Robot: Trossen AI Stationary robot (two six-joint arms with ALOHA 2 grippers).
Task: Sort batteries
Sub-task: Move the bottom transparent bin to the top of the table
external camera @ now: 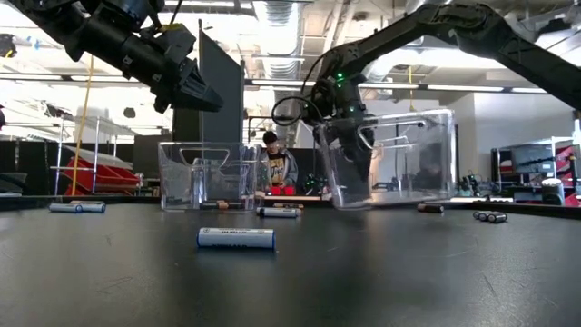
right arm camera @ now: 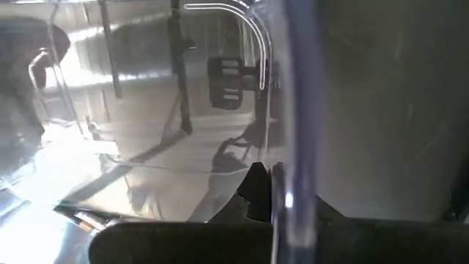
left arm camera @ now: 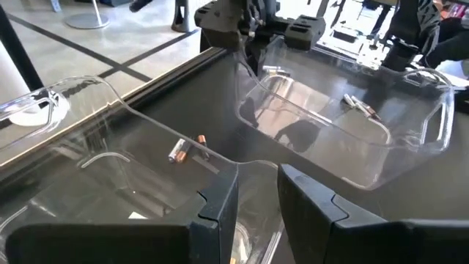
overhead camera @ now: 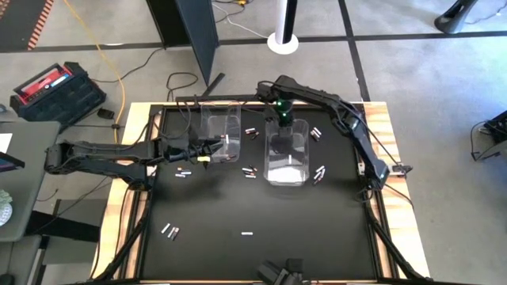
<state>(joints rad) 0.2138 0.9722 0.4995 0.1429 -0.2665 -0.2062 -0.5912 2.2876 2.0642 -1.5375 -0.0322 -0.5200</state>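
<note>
Over on the left, your left gripper hung above the near rim of the left bin. Its jaws stood open with nothing between them. Loose batteries lay on the bench just beside it, and three sat well apart toward the front-left corner. In the left wrist view, two cells showed through the clear wall. I couldn't tell whether they lay inside that bin or on the bench beyond it.

Moving to the middle, a lone white cell waited near the front edge. More sat between the two bins, some up by the far side and some lower down.

On the right, the right bin held one cell at most. Your right gripper was at its far wall with the jaws clamped on the clear plastic. In the low view the bin looked slightly tipped. Two more clusters lay on the bench just beside it.

So you'd made a start, I'd say, with only a few cells binned. Most were scattered on the bench, so the bulk of the sorting was left.
</note>
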